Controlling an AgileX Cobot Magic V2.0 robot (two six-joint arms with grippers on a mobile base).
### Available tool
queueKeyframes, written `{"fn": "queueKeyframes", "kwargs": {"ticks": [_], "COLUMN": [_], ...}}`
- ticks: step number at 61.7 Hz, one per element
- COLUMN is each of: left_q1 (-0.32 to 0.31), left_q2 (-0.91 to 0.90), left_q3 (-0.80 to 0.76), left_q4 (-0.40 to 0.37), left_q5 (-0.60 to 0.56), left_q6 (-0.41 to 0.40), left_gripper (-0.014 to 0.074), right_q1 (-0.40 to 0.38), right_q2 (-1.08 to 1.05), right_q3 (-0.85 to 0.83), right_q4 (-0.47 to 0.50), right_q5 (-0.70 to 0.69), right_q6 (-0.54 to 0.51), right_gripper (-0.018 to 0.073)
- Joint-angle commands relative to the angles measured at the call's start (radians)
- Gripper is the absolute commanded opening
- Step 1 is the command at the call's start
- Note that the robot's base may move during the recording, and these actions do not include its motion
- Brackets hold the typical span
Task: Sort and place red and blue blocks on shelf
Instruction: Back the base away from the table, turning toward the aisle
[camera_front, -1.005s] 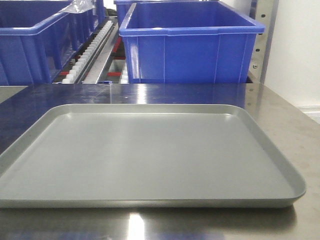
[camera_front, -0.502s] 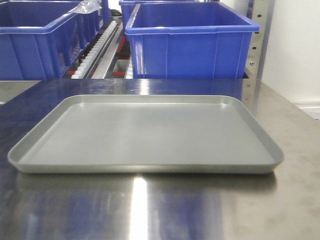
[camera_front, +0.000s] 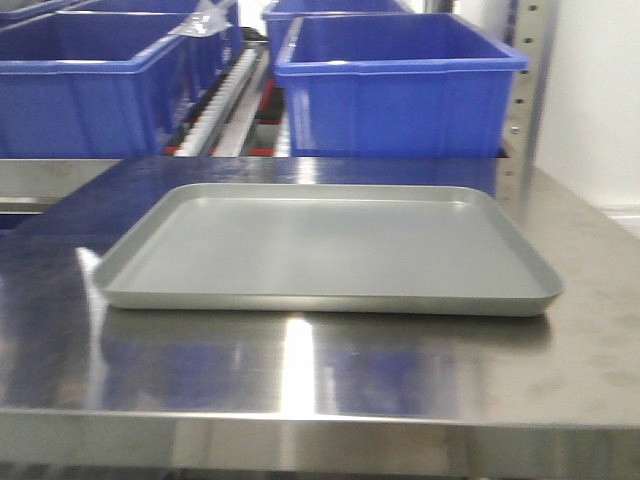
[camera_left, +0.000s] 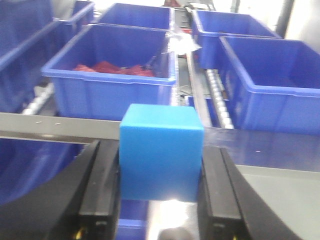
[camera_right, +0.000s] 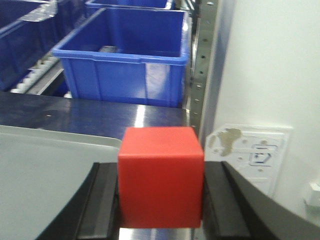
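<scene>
In the left wrist view my left gripper (camera_left: 160, 167) is shut on the blue block (camera_left: 161, 150), which sits square between the black fingers (camera_left: 100, 190). It hangs in front of the shelf's front rail (camera_left: 50, 125). In the right wrist view my right gripper (camera_right: 160, 192) is shut on the red block (camera_right: 161, 175), above the table beside the grey tray (camera_right: 40, 175). The shelf (camera_front: 225, 105), with white roller tracks, stands behind the table. Neither gripper shows in the front view.
The grey tray (camera_front: 330, 250) lies bare on the steel table (camera_front: 300, 370). Large blue bins (camera_front: 400, 95) fill the shelf; one (camera_left: 115, 75) holds red pieces. A steel upright (camera_right: 200, 65) and a white wall with a socket (camera_right: 250, 150) stand at the right.
The front view has pulled back from the table: the tray looks smaller and farther, and the table's front edge now shows.
</scene>
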Motion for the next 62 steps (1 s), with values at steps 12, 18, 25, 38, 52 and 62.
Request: {"fn": "queueKeyframes", "kwargs": {"ticks": [12,18,25,38,52,62], "left_q1": [0.001,0.001,0.001,0.001,0.001,0.001], "left_q2": [0.014,0.014,0.014,0.014,0.014,0.014], "left_q3": [-0.031,-0.031,-0.031,-0.031,-0.031,-0.031], "left_q4": [-0.003,-0.003,-0.003,-0.003,-0.003,-0.003], "left_q5": [-0.096,-0.096,-0.096,-0.096,-0.096,-0.096], "left_q6": [-0.011,-0.011,-0.011,-0.011,-0.011,-0.011], "left_gripper": [0.0124,0.0124,0.0124,0.0124,0.0124,0.0124], "right_q1": [-0.006,-0.006,-0.006,-0.006,-0.006,-0.006], "right_q2": [0.01,0.01,0.01,0.01,0.01,0.01], "right_q3": [-0.028,-0.028,-0.028,-0.028,-0.028,-0.028], "right_q4": [-0.006,-0.006,-0.006,-0.006,-0.006,-0.006], "right_q5": [-0.087,-0.087,-0.087,-0.087,-0.087,-0.087], "right_q6": [-0.006,-0.006,-0.006,-0.006,-0.006,-0.006], "right_gripper": [0.0121,0.0121,0.0121,0.0121,0.0121,0.0121]}}
